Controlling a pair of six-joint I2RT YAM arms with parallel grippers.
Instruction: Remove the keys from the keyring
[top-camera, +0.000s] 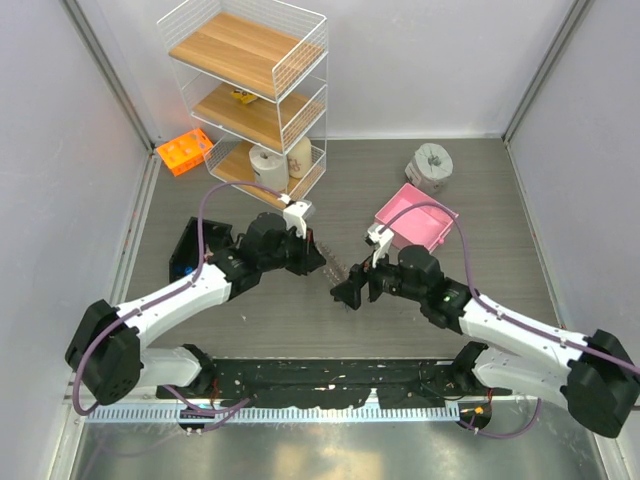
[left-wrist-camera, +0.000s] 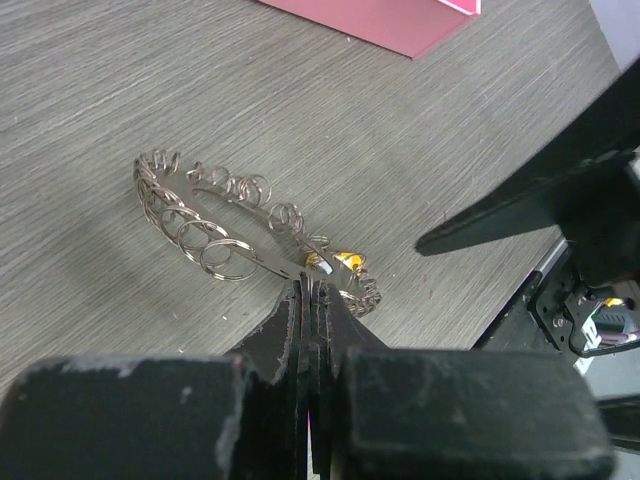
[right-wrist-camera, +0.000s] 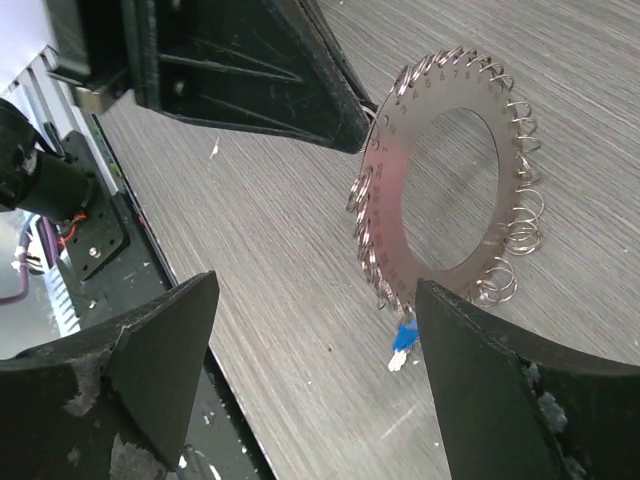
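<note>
The keyring (right-wrist-camera: 385, 195) is a flat silvery disc with a big hole and small wire loops all round its edge. It is held up off the table. My left gripper (left-wrist-camera: 308, 284) is shut on its rim; it shows as a black wedge (right-wrist-camera: 250, 70) in the right wrist view. A yellow-headed key (left-wrist-camera: 346, 262) hangs just beyond the left fingertips. A blue-headed key (right-wrist-camera: 403, 338) dangles from the ring's lower edge, close to my right gripper's right finger (right-wrist-camera: 500, 390). My right gripper (right-wrist-camera: 315, 290) is open wide. From above, the keyring (top-camera: 337, 267) sits between the left gripper (top-camera: 320, 257) and the right gripper (top-camera: 345, 293).
A pink box (top-camera: 417, 220) stands just behind the right arm, with a grey tape roll (top-camera: 432, 165) further back. A white wire shelf (top-camera: 250, 90) and an orange rack (top-camera: 184, 151) are at the back left. A black box (top-camera: 188, 252) lies beside the left arm.
</note>
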